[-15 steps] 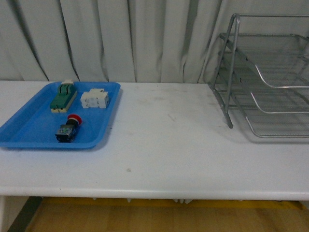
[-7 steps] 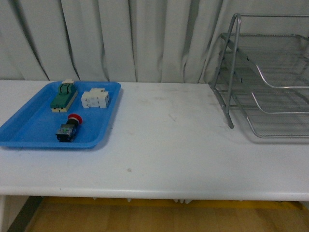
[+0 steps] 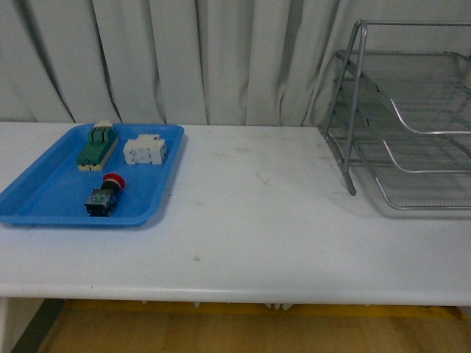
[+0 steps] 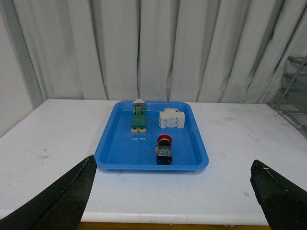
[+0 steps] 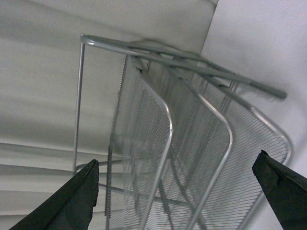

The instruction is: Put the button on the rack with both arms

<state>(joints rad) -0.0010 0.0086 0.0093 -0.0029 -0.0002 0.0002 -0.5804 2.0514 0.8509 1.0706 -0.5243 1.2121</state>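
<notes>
The button (image 3: 104,195), red cap on a black body, lies in the blue tray (image 3: 44,198) at the table's left; it also shows in the left wrist view (image 4: 164,149). The silver wire-mesh rack (image 3: 401,110) stands at the right rear of the table. No arm shows in the front view. My left gripper (image 4: 175,199) is open and empty, back from the tray near the table's front edge, with the button ahead between its fingertips (image 4: 72,194). My right gripper (image 5: 177,191) is open and empty, facing the rack (image 5: 158,143) close up.
The blue tray also holds a green-and-cream switch block (image 3: 97,147) and a white terminal block (image 3: 144,151). Grey curtains hang behind the white table (image 3: 257,220). The table's front edge runs along the bottom of the front view.
</notes>
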